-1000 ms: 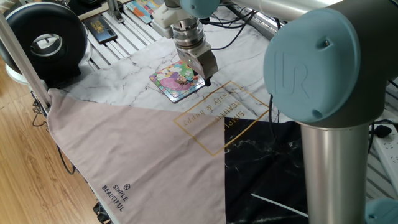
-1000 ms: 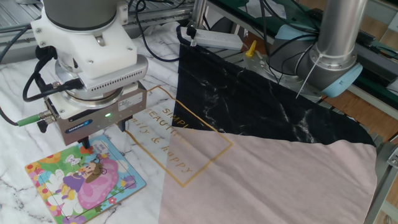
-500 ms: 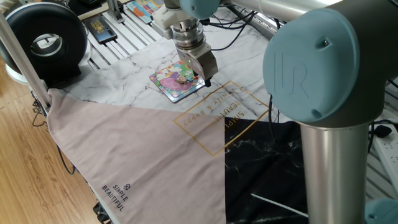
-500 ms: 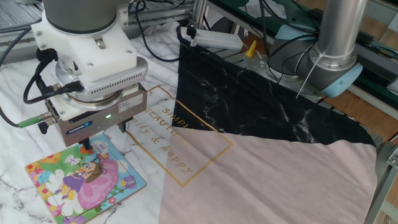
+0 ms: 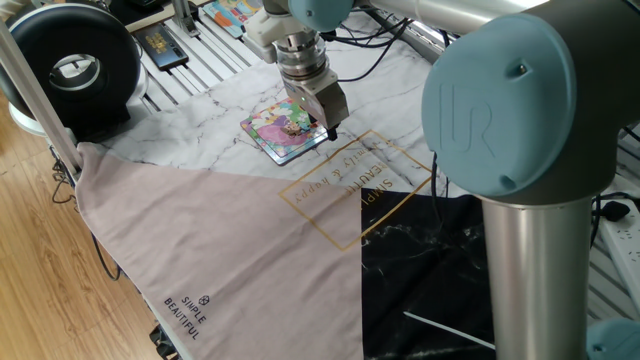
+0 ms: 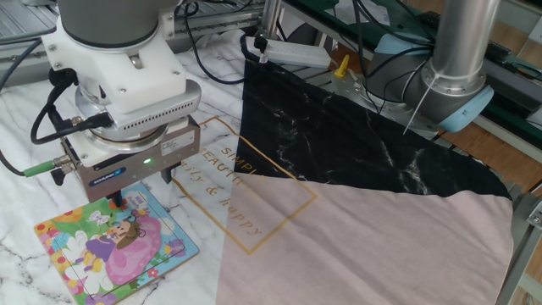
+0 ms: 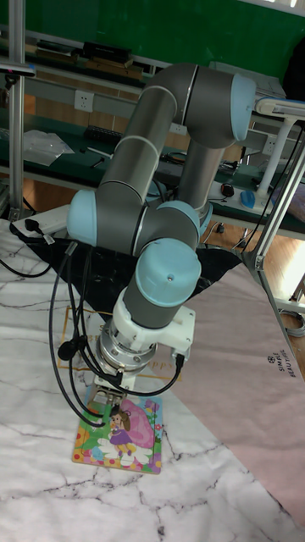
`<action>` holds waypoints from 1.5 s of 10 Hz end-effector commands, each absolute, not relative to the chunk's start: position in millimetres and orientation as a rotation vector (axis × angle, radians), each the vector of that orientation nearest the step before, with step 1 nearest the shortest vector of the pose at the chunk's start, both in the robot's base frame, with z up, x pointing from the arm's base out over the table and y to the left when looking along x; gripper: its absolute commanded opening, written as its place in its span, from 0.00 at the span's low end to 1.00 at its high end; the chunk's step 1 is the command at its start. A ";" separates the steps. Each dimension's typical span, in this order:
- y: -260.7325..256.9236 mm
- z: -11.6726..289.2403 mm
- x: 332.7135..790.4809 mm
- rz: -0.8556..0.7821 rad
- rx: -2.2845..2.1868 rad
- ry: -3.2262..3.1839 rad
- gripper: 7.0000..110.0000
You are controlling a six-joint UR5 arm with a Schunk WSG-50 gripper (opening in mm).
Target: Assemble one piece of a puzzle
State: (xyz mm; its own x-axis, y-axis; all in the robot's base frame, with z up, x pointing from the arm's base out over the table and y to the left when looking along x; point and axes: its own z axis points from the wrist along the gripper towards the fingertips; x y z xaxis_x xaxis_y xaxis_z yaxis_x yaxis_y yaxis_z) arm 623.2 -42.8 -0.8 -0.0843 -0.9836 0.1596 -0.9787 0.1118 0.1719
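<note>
UR5 wrist low over board corner; piece not visible.

Largest first: grey-and-teal UR5 arm [image 7: 161, 212] bent down over marble-print tablecloth [image 6: 25, 127]. Small flat rectangular puzzle board with pink, green and yellow cartoon picture [image 6: 114, 247] flat on cloth, thin wood, light, likely to slide if nudged. Black two-finger gripper [image 6: 118, 198] at board's far corner; fingers apart, nothing between them. Tiny pinkish-beige piece hidden, not at tips: featherlight, bendable, best pinched across edges. Against half a second earlier: wrist unmoved, board unmoved.
</note>
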 end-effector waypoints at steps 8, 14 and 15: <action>-38.0 -0.8 629.0 -0.033 1.959 -2.174 0.57; -39.6 5.6 619.9 -0.076 1.943 -2.177 0.57; -33.2 6.3 619.5 -0.103 1.942 -2.185 0.57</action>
State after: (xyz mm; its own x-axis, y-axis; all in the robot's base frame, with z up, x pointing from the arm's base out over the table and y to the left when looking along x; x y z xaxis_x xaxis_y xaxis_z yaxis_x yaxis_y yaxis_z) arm 621.2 -42.9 3.7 -0.0880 -0.9846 0.1512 -0.9769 0.1150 0.1800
